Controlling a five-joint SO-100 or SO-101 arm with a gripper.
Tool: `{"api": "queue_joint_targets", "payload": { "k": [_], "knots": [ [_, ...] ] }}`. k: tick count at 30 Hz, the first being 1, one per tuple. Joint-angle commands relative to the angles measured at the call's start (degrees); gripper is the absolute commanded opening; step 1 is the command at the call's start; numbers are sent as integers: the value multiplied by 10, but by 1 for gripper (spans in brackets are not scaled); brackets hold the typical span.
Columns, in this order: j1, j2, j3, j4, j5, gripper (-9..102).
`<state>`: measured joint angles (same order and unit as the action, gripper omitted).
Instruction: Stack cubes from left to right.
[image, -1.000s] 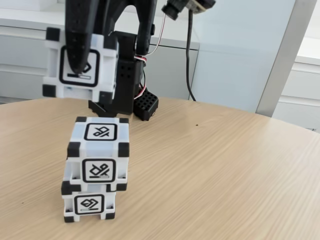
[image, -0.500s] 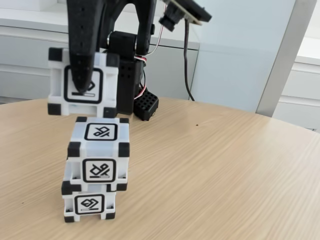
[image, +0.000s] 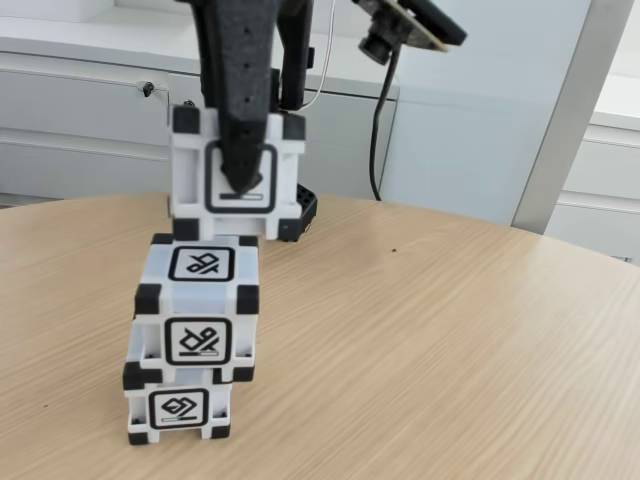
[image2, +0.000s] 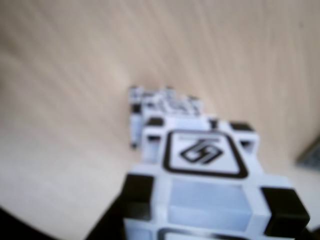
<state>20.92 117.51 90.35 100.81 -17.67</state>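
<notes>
Fixed view: three white plastic cubes with black corner blocks and black-framed glyphs; two sit stacked on the pale wood-grain table (image: 450, 340), the bottom cube (image: 178, 405) under the middle cube (image: 196, 308), while the third cube (image: 236, 176) hangs just above and a little right of the stack, clamped in the matte black jaws of the gripper (image: 240, 178), one finger (image: 243, 120) crossing its front glyph; a small camera (image: 405, 25) on a black cable and grey cabinets stand behind. Wrist view, blurred: the held cube (image2: 205, 200) fills the lower frame, glyph face up, with the stack (image2: 165, 107) visible beyond it on the table (image2: 65, 100).
</notes>
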Motion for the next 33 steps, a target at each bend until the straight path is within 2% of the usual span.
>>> {"api": "queue_joint_targets", "payload": {
  "k": [1,11,18,26,28,33],
  "knots": [
    [11,0,-17,3,24,0],
    [15,1,-17,4,60,0],
    [62,-1,-17,3,45,0],
    [54,-1,-17,3,54,1],
    [54,-1,-17,3,53,8],
    [54,-1,-17,3,50,19]
  ]
}}
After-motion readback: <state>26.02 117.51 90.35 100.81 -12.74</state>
